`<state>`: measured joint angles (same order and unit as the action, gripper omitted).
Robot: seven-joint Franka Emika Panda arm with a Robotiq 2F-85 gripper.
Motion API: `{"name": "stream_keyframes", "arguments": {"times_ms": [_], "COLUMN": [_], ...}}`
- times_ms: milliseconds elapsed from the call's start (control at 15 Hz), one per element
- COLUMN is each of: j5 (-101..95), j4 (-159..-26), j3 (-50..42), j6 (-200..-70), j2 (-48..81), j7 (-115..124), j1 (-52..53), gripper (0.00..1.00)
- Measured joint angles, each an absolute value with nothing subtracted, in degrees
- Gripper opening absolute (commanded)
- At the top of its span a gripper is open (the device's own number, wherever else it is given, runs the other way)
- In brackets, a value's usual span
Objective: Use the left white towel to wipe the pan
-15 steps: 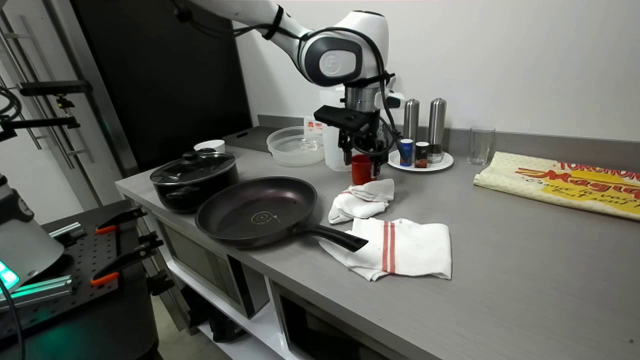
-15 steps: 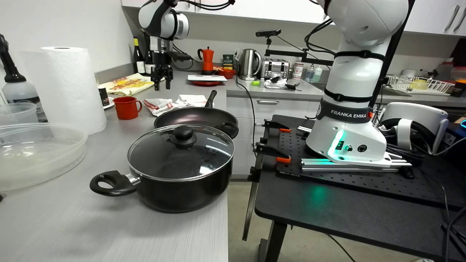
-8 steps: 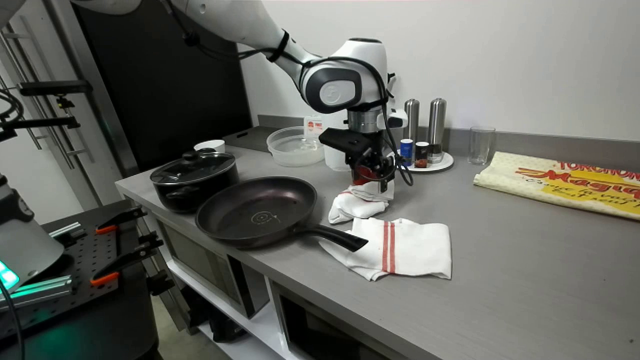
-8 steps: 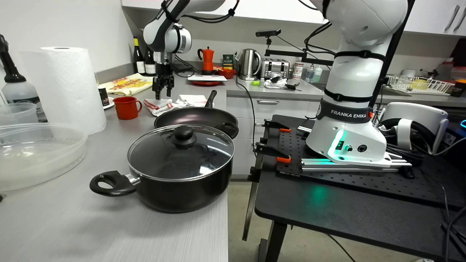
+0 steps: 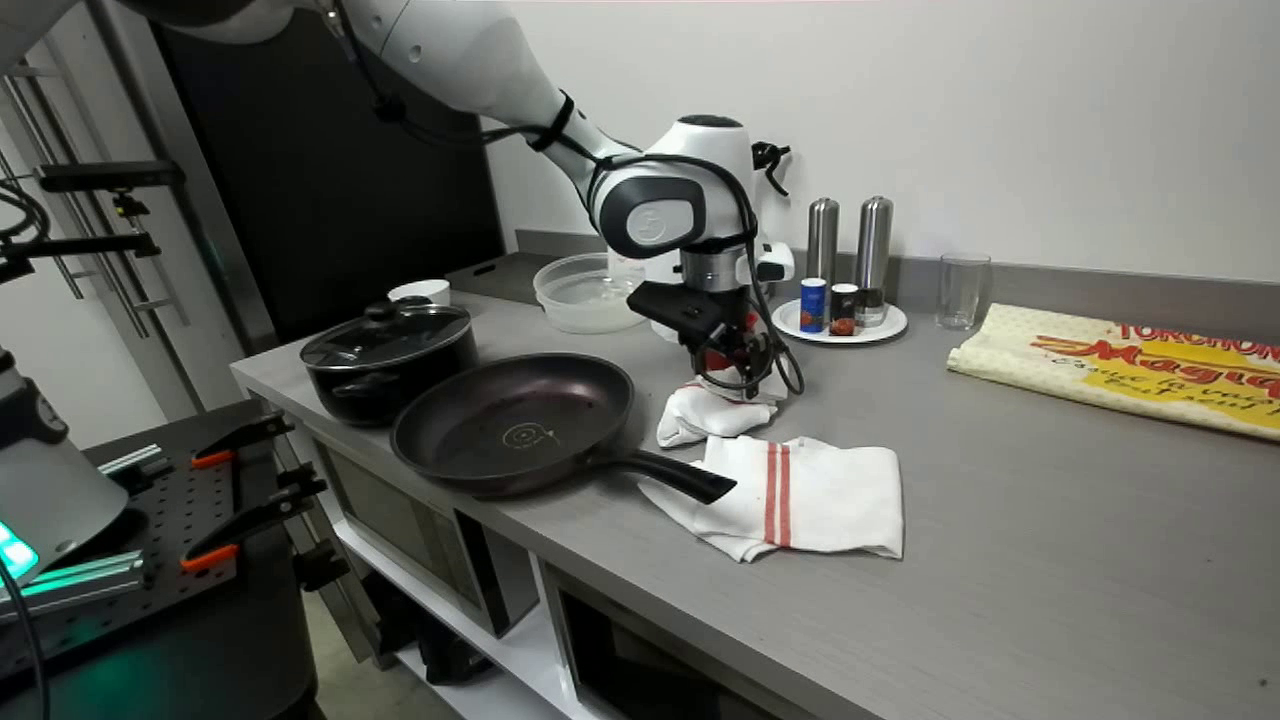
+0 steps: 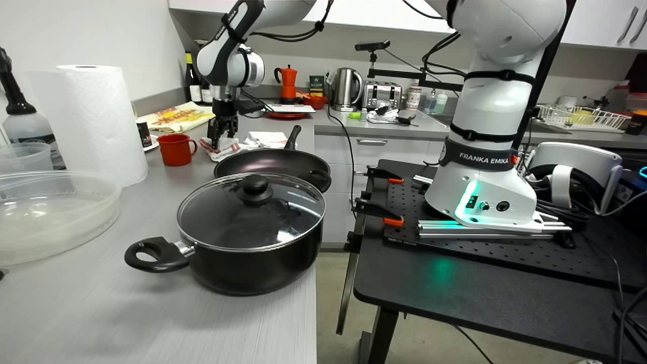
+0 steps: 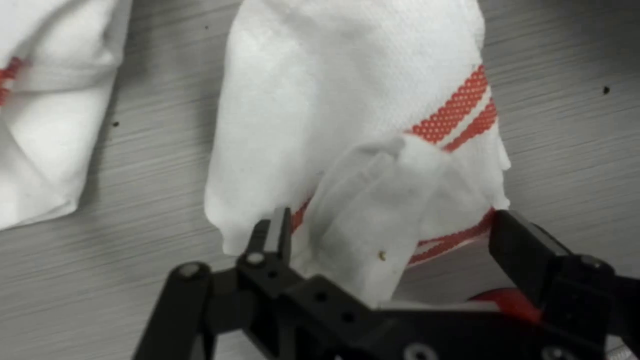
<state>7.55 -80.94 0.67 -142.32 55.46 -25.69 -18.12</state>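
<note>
Crumpled white red-striped cloth towel (image 7: 345, 105) has its bunched fold, toward six o'clock in the wrist view, inside the parted black claw (image 7: 391, 217), likely for pinching.

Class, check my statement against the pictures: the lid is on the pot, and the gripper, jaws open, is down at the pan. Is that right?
Not quite: the gripper is down at the crumpled towel, not the pan; the wrist view shows this. Its jaws are open, and the lid is on the pot, as you said.

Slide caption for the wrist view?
Open gripper over a crumpled, red-striped white towel, a second towel at the left edge.
</note>
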Motion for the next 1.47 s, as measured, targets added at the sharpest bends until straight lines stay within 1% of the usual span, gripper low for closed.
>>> {"name": "stream_keyframes", "arguments": {"times_ms": [133,200,267,400,667,867,933,1067,1133,1200,1467], "j5": [7.6,7.6,7.6,7.6,7.6,7.6,7.6,7.7,7.7,7.7,7.7], "j4": [-81.4,-81.6,-81.9,-82.1,-82.1,-82.1,-82.1,-82.1,-82.1,-82.1,-82.8], "j3": [0.9,0.9,0.9,0.9,1.2,1.6,1.7,1.9,2.1,2.2,3.0], "j6": [-143.1,-143.5,-143.9,-144.4,-144.9,-145.1,-145.1,-145.2,-145.3,-145.4,-145.5], "j2": [55.5,55.5,55.5,55.5,55.4,55.2,55.2,55.1,55.1,55.0,53.8], "j7": [-25.7,-25.7,-25.7,-25.6,-25.1,-24.8,-24.7,-24.6,-24.5,-24.5,-24.5], "j1": [-18.1,-18.2,-18.2,-18.4,-19.0,-19.5,-19.7,-19.9,-20.0,-20.2,-20.5], "gripper": [1.0,0.75,0.74,0.6,0.28,0.06,0.02,0.05,0.03,0.05,0.05]}}
